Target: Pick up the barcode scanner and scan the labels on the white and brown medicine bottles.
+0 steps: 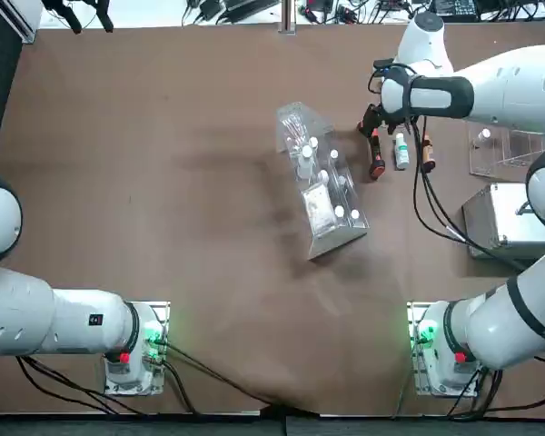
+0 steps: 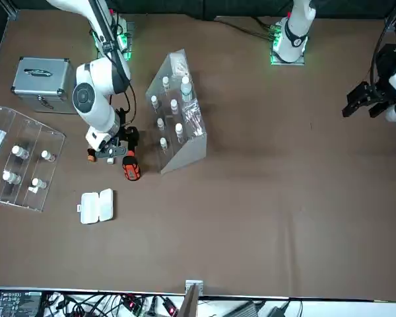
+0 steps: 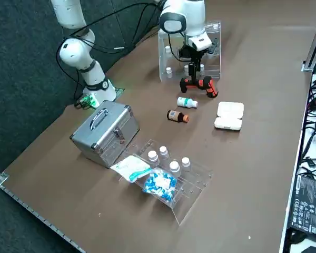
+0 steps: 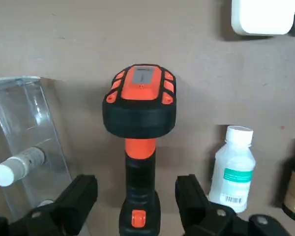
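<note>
Okay, top view: right gripper (image 1: 372,120) at the barcode scanner (image 1: 376,165); white bottle (image 1: 401,152) just beside it, brown bottle (image 1: 428,156) past that.

Front view: scanner near the clear rack (image 2: 178,119), arm over its handle end; white case (image 2: 96,207) apart.

Right side view: scanner on the table (image 3: 253,63), both bottles lying apart from it, labels partly visible.

Right wrist view: fingers wide, one each side of the black handle (image 4: 140,182), nothing held. Step looks like the grasp: keep the handle centred, lower straight, close evenly on the grip, not the head. Watch the white bottle near one finger, rack near the other. Lift clear before turning to scan.
</note>
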`<state>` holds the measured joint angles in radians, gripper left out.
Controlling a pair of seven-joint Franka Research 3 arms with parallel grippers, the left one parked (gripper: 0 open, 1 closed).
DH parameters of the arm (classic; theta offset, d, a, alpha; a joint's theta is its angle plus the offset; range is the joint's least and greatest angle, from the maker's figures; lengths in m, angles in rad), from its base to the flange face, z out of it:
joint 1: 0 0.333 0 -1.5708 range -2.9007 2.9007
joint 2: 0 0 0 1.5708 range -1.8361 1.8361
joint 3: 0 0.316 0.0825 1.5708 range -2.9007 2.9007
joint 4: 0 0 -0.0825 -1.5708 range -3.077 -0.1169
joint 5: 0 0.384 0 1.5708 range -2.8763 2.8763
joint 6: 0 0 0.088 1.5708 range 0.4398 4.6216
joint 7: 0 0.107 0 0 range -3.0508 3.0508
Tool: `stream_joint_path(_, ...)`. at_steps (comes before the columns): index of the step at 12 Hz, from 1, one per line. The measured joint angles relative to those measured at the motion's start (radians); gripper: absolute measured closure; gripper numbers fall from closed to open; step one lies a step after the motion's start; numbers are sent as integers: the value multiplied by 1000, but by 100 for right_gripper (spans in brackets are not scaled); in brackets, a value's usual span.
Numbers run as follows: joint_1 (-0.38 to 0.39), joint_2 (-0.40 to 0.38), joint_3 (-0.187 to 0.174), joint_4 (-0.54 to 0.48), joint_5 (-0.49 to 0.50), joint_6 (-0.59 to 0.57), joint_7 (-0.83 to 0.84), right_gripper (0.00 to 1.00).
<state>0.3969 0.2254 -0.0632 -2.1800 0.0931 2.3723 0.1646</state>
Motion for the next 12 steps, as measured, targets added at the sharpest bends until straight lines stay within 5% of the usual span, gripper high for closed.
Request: stream_joint_path(12, 1, 39, 0, -56, 0, 86, 118, 1)
